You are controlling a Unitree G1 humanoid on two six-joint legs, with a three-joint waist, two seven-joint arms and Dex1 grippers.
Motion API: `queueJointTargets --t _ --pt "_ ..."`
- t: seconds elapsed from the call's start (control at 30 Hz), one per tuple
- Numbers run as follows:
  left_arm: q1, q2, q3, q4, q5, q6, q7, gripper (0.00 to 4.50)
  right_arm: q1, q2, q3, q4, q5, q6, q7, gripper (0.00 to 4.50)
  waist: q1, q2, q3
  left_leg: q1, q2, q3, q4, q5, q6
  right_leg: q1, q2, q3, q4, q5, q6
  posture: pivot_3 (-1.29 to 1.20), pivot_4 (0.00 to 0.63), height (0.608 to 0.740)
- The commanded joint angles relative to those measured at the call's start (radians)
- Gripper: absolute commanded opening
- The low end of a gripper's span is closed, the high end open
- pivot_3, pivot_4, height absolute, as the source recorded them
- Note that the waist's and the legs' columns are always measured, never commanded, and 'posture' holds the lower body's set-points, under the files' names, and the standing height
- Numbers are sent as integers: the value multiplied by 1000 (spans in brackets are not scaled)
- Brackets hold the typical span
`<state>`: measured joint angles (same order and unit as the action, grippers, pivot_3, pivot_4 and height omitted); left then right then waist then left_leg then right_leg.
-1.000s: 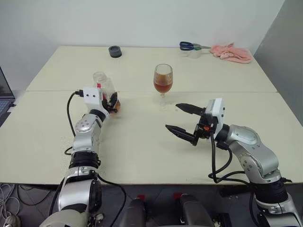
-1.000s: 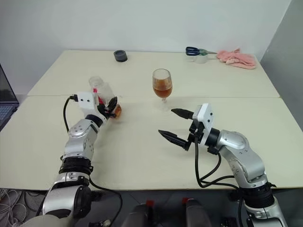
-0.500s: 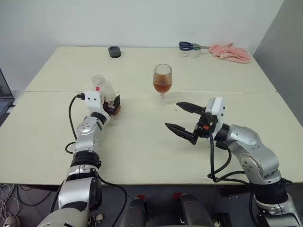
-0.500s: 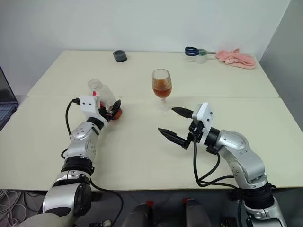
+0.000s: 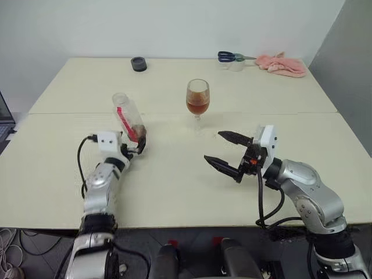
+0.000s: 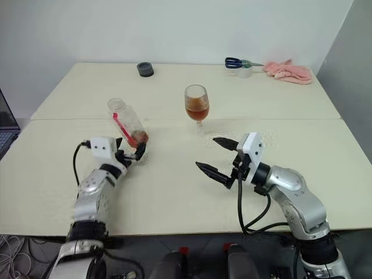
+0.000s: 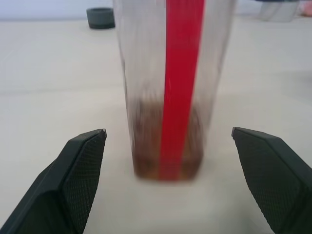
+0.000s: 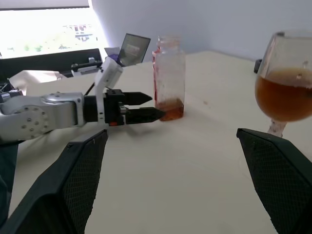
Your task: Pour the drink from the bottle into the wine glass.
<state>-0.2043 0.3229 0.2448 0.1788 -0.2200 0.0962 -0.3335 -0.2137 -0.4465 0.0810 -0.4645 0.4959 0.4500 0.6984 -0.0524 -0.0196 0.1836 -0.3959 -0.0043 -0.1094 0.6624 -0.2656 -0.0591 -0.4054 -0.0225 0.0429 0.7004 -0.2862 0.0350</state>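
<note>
The bottle (image 5: 129,115) stands uncapped on the table, left of centre, with a red label strip down its side and a little amber drink (image 7: 165,163) at its bottom. My left gripper (image 5: 138,145) is open just in front of the bottle's base, one finger (image 7: 80,168) on either side and both clear of it. The wine glass (image 5: 198,100) stands at mid-table, its bowl about half full of the drink (image 8: 282,97). My right gripper (image 5: 214,146) hovers open and empty in front of the glass, to its right.
A black round object (image 5: 138,63) sits at the table's far edge. A short clear cup with blue-handled scissors (image 5: 231,57) and a pink cloth (image 5: 283,64) are at the far right. A laptop's corner (image 5: 3,116) shows at the left.
My left gripper has opened, let go of the bottle and drawn back and down. The bottle now stands free on the table. The right arm has stayed put.
</note>
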Motion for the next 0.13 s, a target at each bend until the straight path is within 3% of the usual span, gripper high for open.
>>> queueJointTargets --t 0.03,0.13 --pt "227 -24 -1 -338 -4 128 66 4465 85 -37 -79 -62 7 6 -30 4500 1 0 0 1 0 0 -1 0 0 1 0 1 -1 0 0 0 150 740" --pt "415 -53 -19 -576 2 230 115 4465 163 -17 -114 -76 -19 32 -130 4500 5 0 -1 2 0 1 0 0 0 2 -2 2 -2 0 1 0 150 740"
